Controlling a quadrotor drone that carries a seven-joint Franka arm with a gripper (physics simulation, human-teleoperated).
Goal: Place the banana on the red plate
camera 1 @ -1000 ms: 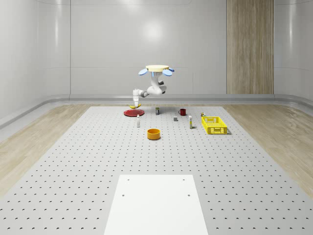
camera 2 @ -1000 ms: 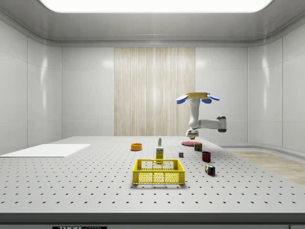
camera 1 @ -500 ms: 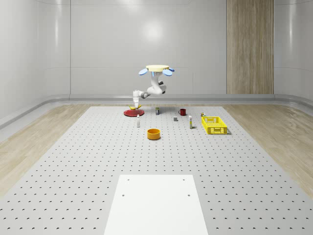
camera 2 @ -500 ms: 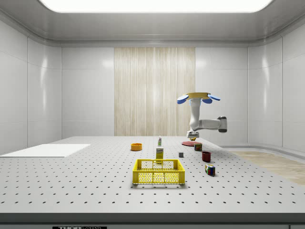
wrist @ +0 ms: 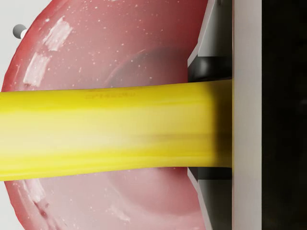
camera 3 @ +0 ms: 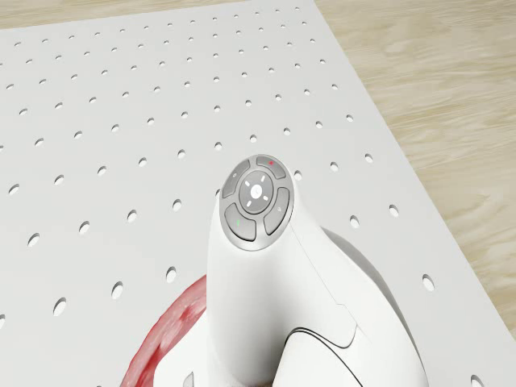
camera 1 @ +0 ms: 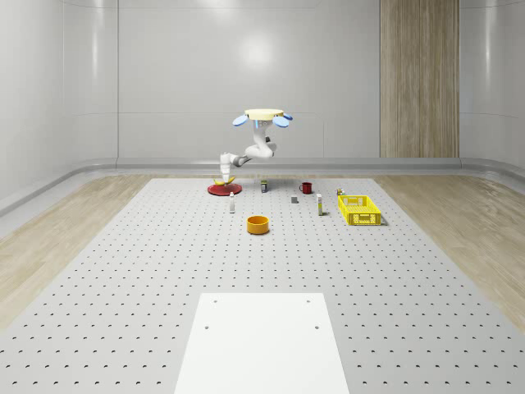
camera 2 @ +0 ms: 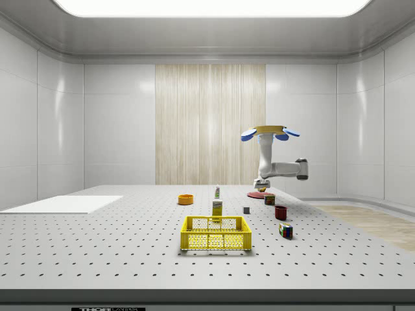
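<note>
Wrist view: the claw [wrist: 225, 127] grips the banana [wrist: 110, 132], which is held directly above the red plate [wrist: 120, 43]. Whole-scene view: the plate lies at the far end of the perforated table [camera 1: 123, 271], beyond the orange bowl [camera 1: 258, 224]; the drone [camera 1: 263, 116] hovers just beside it.

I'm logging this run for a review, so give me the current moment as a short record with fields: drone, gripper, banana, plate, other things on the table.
drone: hovers above the far end of the perforated table, beside the red plate
gripper: over the plate, shut on the banana
banana: held in the fingers, just above the plate
red plate: lies on the table, directly under the banana
other things: orange bowl, yellow crate, dark red mug
</note>
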